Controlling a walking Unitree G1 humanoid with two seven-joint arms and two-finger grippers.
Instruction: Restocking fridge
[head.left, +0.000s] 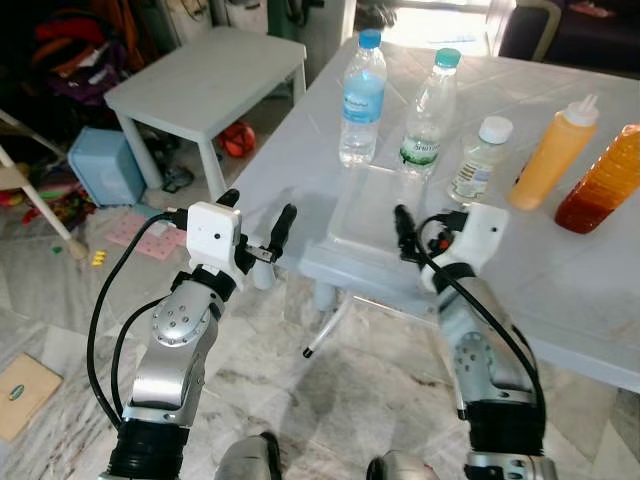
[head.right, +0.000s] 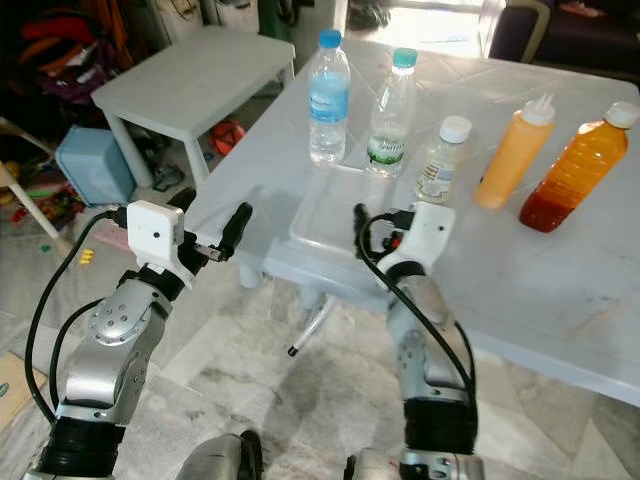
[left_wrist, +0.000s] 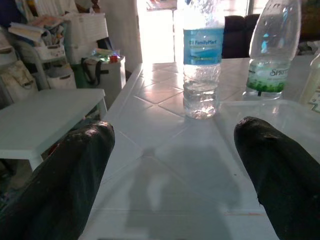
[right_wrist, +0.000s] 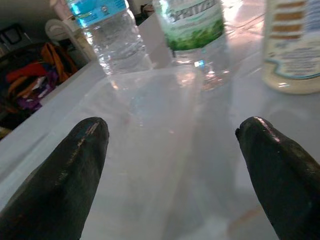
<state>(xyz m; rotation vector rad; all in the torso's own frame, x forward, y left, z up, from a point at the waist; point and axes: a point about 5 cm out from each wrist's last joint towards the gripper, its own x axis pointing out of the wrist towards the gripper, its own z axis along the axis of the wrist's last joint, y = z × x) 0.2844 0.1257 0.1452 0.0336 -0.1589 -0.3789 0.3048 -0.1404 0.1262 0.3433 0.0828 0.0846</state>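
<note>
both grippers hover at the near edge of the white table (head.left: 560, 300), left gripper (head.left: 258, 222) and right gripper (right_wrist: 170, 150) spread wide and empty. the blue-label bottle (head.left: 361, 98) and green-label bottle (head.left: 427, 112) stand just behind a clear tray (head.left: 375, 225).

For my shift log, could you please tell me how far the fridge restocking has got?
Nothing looks done: all five bottles, from the blue-capped water bottle to the amber bottle, stand on the table. Both hands, left and right, are open and empty by the clear tray. Everything remains.
</note>
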